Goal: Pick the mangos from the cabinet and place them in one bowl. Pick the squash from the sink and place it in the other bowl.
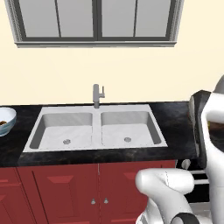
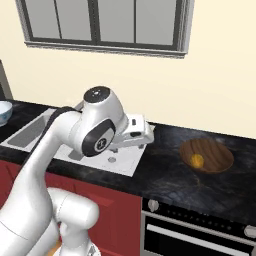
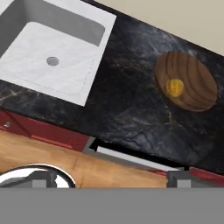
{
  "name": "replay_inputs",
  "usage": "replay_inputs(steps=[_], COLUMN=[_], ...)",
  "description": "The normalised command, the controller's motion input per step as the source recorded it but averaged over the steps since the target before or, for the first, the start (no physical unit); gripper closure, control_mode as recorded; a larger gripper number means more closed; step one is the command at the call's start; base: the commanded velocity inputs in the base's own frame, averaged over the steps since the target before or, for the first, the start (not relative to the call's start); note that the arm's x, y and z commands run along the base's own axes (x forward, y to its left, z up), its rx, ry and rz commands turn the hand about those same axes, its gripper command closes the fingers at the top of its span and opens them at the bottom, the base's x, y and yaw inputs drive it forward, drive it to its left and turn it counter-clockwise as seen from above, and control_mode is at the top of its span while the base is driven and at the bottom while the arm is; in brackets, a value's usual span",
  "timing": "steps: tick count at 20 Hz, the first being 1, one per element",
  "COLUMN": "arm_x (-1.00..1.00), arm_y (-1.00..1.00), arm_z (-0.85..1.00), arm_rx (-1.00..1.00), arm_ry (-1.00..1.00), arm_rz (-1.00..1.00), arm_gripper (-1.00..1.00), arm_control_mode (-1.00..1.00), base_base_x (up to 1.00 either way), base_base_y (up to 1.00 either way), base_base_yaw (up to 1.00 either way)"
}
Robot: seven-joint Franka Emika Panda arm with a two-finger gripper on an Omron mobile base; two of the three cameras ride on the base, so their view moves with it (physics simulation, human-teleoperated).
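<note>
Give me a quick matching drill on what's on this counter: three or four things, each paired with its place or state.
1. brown wooden bowl
2. pale bluish-white bowl
3. pale grey double sink
4. grey metal faucet

A. both basins bare
B. holds a small yellow piece
C. on the counter left of the sink
D. behind the divider between the basins

Pairs: 1-B, 2-C, 3-A, 4-D

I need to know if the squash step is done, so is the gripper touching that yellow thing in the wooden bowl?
Apart. The hand view shows the yellow piece lying in the wooden bowl, with black counter between it and the gripper.
</note>
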Motion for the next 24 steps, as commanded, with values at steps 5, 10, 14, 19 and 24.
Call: replay_inputs(steps=[5, 10, 14, 19, 24], arm_x=[-0.73, -0.49, -0.44, -0.12, 0.00], arm_y=[0.63, 0.34, 0.12, 0.01, 0.00], arm_z=[-0.05, -0.13, -0.02, 0.00, 0.00], arm_rx=[0.06, 0.02, 0.00, 0.00, 0.00], arm_ry=[-0.05, -0.33, -0.44, -0.05, 0.00], arm_rz=[0.07, 0.10, 0.08, 0.03, 0.00], arm_gripper=[-1.00, -1.00, -1.00, -1.00, -1.00], arm_control_mode=[-1.00, -1.00, -1.00, 1.00, 1.00], base_base_x=[0.00, 0.00, 0.00, -0.01, -0.58], base_base_y=[0.00, 0.00, 0.00, 0.00, -0.01], base_base_yaw=[0.00, 0.00, 0.00, 0.00, 0.07])
